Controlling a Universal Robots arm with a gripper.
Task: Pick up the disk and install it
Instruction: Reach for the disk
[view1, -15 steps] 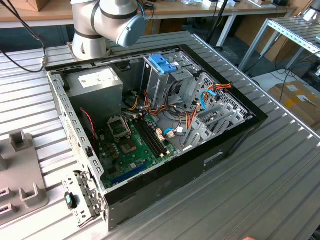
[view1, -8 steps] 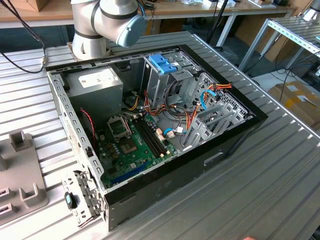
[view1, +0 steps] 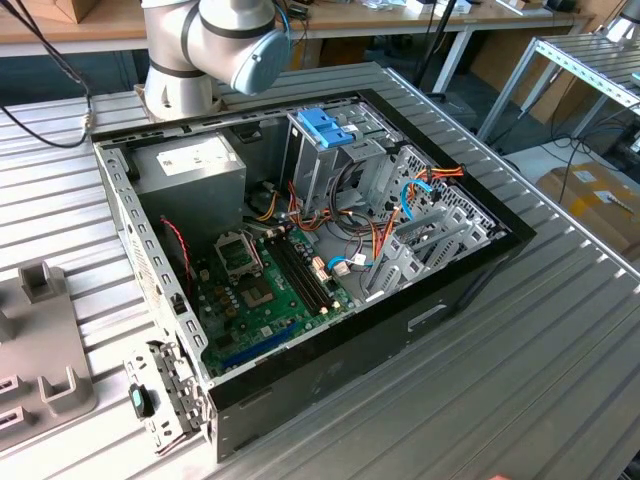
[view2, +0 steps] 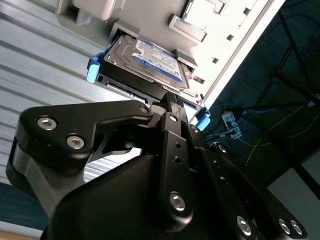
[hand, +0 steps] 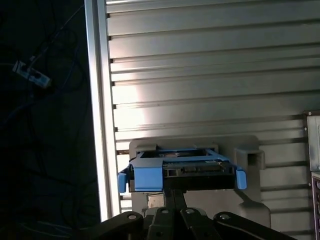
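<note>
While the tabletop's edge rail (hand: 97, 100) is running close past one side of the grey holder (hand: 250, 200) in the first wrist view, the disk (hand: 195, 171) is standing upright in that holder. The ends of its blue carrier frame (hand: 146, 179) are jutting out beyond the holder's seat on both sides. The holder is sitting on the ribbed metal tabletop (hand: 210, 75). The gripper (hand: 174, 192) is above the holder, its fingers pressed together and their tips meeting the disk's near edge. They are not pinching any part of the frame. In the second wrist view the disk (view2: 150, 62) is showing its labelled face, nestling between the holder's raised blocks, and the closed gripper (view2: 173, 97) is touching the disk's outward edge. In the exterior view an open computer case (view1: 420, 320) is lying on the tabletop, a blue bracket (view1: 325, 125) topping its metal cage.
</note>
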